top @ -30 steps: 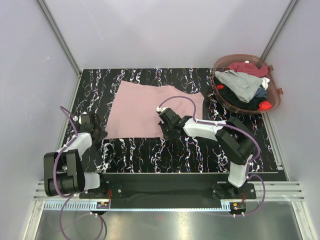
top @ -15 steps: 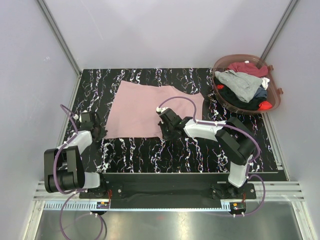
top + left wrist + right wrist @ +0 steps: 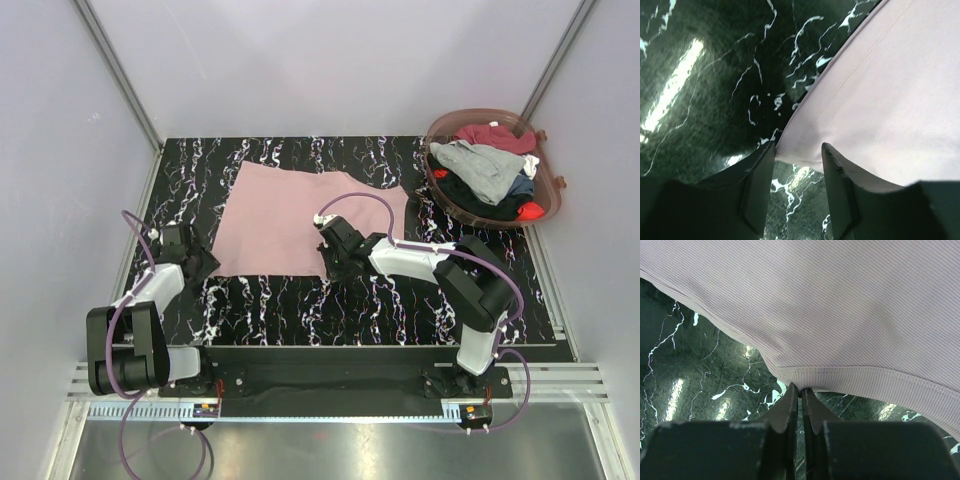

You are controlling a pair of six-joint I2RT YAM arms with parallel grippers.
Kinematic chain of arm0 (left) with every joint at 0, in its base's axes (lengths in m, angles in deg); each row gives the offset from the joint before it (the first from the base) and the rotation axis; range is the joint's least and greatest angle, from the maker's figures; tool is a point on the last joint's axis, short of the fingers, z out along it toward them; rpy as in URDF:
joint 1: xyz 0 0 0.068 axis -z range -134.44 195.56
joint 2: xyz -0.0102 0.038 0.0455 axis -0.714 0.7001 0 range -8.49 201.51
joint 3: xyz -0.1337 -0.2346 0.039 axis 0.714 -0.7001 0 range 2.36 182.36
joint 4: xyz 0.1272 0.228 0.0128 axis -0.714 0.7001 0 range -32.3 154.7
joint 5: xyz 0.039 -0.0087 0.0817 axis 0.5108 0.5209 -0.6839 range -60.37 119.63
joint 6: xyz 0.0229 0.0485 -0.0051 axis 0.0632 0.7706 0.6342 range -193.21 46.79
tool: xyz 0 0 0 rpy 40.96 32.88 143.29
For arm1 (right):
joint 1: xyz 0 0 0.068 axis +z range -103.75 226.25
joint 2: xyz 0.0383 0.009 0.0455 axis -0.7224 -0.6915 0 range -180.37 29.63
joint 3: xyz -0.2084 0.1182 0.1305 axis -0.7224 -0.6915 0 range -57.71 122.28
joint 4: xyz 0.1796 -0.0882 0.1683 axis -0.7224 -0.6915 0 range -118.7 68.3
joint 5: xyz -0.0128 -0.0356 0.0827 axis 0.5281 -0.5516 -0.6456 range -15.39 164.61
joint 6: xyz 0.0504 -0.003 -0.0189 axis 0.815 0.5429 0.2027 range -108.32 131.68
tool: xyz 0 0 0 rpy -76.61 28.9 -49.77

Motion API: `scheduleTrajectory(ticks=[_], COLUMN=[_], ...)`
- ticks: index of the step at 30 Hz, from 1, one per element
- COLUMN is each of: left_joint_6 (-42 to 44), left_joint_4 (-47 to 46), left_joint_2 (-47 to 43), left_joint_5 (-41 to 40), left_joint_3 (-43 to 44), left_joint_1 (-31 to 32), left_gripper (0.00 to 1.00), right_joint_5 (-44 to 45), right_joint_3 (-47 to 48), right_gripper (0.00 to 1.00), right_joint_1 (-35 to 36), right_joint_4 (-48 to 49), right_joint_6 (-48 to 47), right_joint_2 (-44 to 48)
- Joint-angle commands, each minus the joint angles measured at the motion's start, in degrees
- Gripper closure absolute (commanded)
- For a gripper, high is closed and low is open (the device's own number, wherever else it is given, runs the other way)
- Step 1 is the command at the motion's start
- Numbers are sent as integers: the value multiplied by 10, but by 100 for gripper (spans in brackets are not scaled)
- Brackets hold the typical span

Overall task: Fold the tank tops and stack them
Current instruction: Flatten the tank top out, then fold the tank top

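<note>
The right fingers (image 3: 801, 399) are pressed shut on the stitched hem of the pink tank top (image 3: 840, 300), pinching it right at the edge (the cloth bulges a little just above the pinch). The left fingers (image 3: 760, 175) stand apart. The top's near-left corner lies in the gap between them, and neither finger squeezes it. Whether their tips touch the surface below cannot be told.

Seen from above, the pink top lies spread flat across the middle of the black, white-veined tabletop (image 3: 400, 310), with its near edge toward the arms. The left fingers sit at the left end of that edge. The right fingers sit toward its right end, where the arm hides part of the cloth.

A round brownish basket (image 3: 553, 185) stands at the far right corner of the tabletop, near the pink top's far right corner. It holds a loose heap of other tops: a grey top (image 3: 480, 165) uppermost, a maroon top (image 3: 495, 135) behind it, a black top (image 3: 480, 197) beneath, and a bit of red cloth (image 3: 531, 210) at the near side.
</note>
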Motion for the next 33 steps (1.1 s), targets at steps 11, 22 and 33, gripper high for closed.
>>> scheduleTrajectory(ticks=[11,22,33], left_joint_6=[-27,-12,4], left_joint_4=[-15,-38,12], left_joint_2=[38,3,22], left_joint_5=[3,27,15], left_joint_3=[14,4,77], left_joint_1=[9,13,15], left_gripper=[48,100,100], right_joint_5=[-25,-18,36], right_joint_3=[9,15,81], right_gripper=[97,97,99], right_joint_1=[7,7,6], right_joint_4=[7,-7,-81], right_joint_6=[0,0,6], right_joint_2=[19,28,22])
